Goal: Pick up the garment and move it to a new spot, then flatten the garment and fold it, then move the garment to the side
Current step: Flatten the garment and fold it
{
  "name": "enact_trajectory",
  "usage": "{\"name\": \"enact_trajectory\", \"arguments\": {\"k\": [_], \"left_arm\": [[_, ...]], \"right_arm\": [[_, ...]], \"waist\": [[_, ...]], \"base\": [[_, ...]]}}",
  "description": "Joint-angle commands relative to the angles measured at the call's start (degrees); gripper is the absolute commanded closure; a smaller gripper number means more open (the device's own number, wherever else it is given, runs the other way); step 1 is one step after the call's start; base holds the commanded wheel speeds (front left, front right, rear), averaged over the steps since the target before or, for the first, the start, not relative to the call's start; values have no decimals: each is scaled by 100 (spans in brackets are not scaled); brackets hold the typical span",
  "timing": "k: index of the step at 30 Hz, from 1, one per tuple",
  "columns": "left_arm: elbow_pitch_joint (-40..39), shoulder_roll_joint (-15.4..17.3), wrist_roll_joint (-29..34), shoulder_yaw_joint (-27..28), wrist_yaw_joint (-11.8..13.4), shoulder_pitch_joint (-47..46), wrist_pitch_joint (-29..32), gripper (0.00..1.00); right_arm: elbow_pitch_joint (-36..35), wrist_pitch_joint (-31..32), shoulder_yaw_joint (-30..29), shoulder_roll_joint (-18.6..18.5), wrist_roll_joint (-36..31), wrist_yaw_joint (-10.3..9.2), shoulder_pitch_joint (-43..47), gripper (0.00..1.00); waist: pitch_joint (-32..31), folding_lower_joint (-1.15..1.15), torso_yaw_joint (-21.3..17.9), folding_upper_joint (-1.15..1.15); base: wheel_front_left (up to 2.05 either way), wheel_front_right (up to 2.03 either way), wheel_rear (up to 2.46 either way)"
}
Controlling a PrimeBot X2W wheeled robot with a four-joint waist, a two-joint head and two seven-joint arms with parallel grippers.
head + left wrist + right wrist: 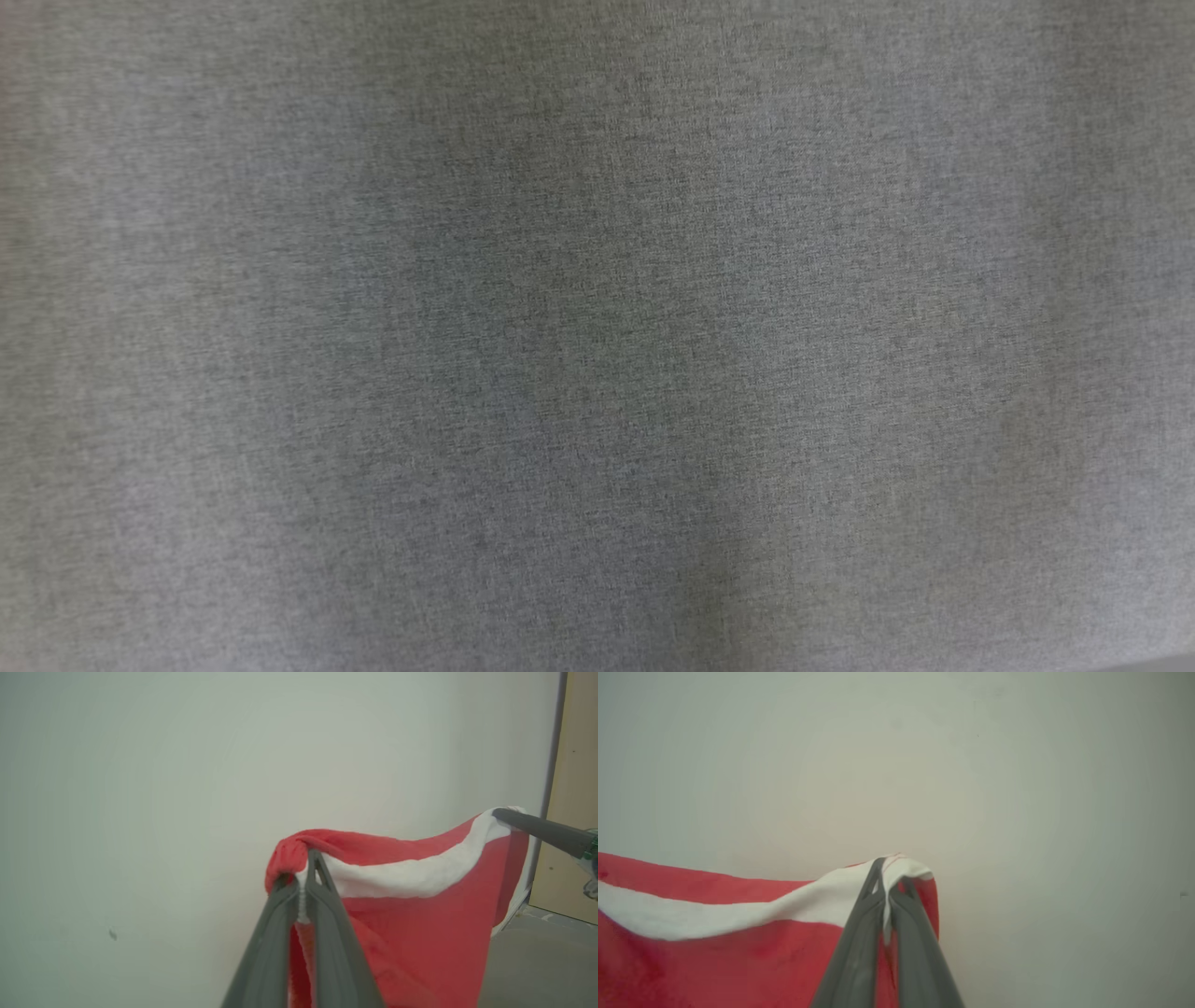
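your left end effector (pixel 301 875) and right end effector (pixel 889 882) are each pinched tight on the top edge of the red-and-white garment (pixel 411 933), which hangs stretched between them before a pale wall (pixel 140 788).

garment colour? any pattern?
The garment is red with one white stripe near its upper edge. It shows best in the left wrist view.

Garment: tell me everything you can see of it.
The garment is red, fleecy-looking cloth with a white band near its top edge. It hangs in the air before a pale wall, top edge sagging between two corners, one pinched in the shut left pincer, the other in the shut right pincer.
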Motion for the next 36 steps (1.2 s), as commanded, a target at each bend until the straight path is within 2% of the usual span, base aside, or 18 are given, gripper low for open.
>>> {"name": "enact_trajectory", "arguments": {"k": [1, 3, 9, 15, 21, 22, 24, 30, 36], "left_arm": [[-30, 49, -126, -109, 16, 100, -28, 100], [-144, 125, -306, -252, 16, 267, -161, 100], [-860, 651, -821, -692, 15, 1463, -570, 100], [-1663, 1094, -848, -747, 52, 3035, -702, 100], [-2737, 1320, -493, -224, 452, 4859, -704, 100], [-2737, 1320, -493, -224, 452, 4859, -704, 100], [-3027, 1350, -321, -99, 493, 5458, -704, 100], [-3478, 1306, 41, 430, 673, 7064, -706, 100], [-3683, 1236, 347, 959, 684, 8474, -706, 100]], "right_arm": [[-62, -41, 93, -13, 70, -13, 124, 100], [-184, -136, 239, -119, 157, -13, 330, 100], [-838, -485, 642, -544, 505, -13, 1628, 100], [-1600, -704, 879, -979, 713, -13, 3263, 100], [-2209, -786, 762, -1302, 835, -13, 4857, 100], [-2209, -786, 762, -1302, 835, -13, 4857, 100], [-2357, -808, 623, -1369, 797, -13, 5341, 100], [-2675, -817, 109, -1246, 682, -13, 6814, 100], [-2876, -819, -245, -1063, 351, -13, 8098, 100]], "waist": [[31, -1, -27, -1], [-9, -1, -27, -1], [-503, -1, 3, -1], [-1122, -1, 10, -1], [-1592, -1, 58, -1], [-1592, -1, 58, -1], [-1716, -1, 84, -1], [-2037, -1, 60, -1], [-2334, -1, 20, -1]], "base": [[0, 0, 0], [0, 0, 0], [0, 0, 0], [0, 0, 0], [0, 0, 0], [0, 0, 0], [0, 0, 0], [0, 0, 0], [0, 0, 0]]}}
